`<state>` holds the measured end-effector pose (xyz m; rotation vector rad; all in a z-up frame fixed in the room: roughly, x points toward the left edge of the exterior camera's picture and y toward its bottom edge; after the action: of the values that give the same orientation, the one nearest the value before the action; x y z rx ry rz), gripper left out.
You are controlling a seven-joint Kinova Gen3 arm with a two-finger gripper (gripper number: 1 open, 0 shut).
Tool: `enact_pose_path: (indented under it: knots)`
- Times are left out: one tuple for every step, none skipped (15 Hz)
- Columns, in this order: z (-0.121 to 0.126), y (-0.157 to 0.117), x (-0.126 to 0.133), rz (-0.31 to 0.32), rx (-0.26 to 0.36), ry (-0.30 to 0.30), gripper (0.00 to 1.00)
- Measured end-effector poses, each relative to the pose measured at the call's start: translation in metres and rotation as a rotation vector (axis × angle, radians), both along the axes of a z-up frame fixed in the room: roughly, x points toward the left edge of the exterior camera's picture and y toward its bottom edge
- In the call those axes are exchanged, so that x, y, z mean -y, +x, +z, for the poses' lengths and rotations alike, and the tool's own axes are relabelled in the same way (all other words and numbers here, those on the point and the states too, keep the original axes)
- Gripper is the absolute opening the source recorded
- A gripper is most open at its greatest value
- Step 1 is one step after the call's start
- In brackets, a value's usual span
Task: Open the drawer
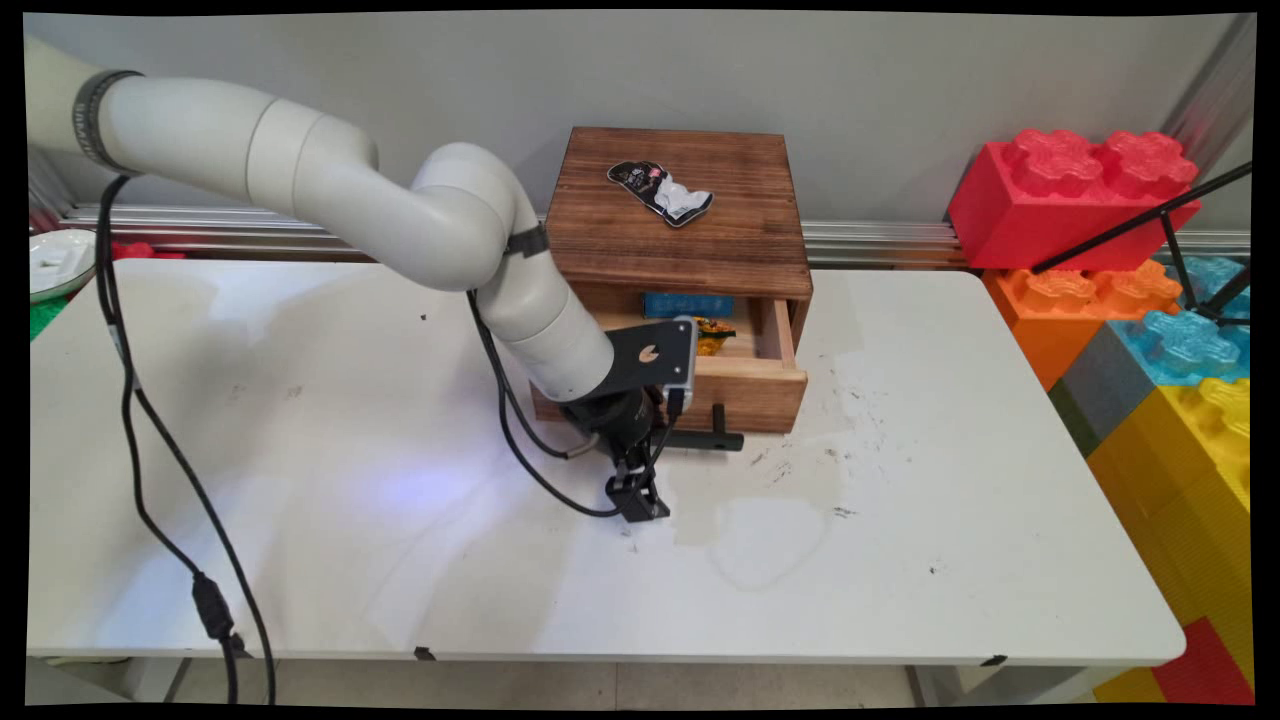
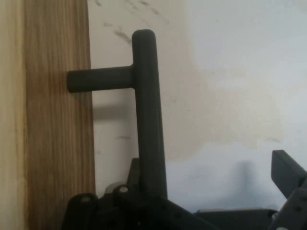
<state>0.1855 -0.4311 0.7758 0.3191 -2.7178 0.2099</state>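
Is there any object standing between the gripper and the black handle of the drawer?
Nothing visible does. The gripper hangs open just in front of the drawer; in the hand view the handle runs beside the left finger, and only the drawer front and bare table show around it.

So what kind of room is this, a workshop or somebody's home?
Most likely a robot test lab, not a home. A white arm with trailing cables works at a bare, stained white table holding only a small wooden drawer box, and giant foam building blocks are stacked alongside.
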Motion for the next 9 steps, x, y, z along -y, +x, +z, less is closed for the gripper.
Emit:
enact_pose_path:
  knots:
    - [0.000, -0.001, -0.003, -0.001, -0.001, 0.003, 1.00]
    - [0.001, -0.002, -0.007, -0.002, -0.004, 0.007, 1.00]
    - [0.001, -0.002, -0.010, -0.003, -0.005, 0.010, 1.00]
    - [0.001, -0.004, -0.015, -0.006, -0.007, 0.015, 1.00]
    - [0.002, -0.005, -0.019, -0.008, -0.009, 0.020, 1.00]
    - [0.002, -0.006, -0.024, -0.011, -0.011, 0.025, 1.00]
    - [0.003, -0.007, -0.028, -0.015, -0.013, 0.029, 1.00]
    - [0.003, -0.008, -0.031, -0.016, -0.015, 0.031, 1.00]
    - [0.003, -0.008, -0.035, -0.018, -0.016, 0.035, 1.00]
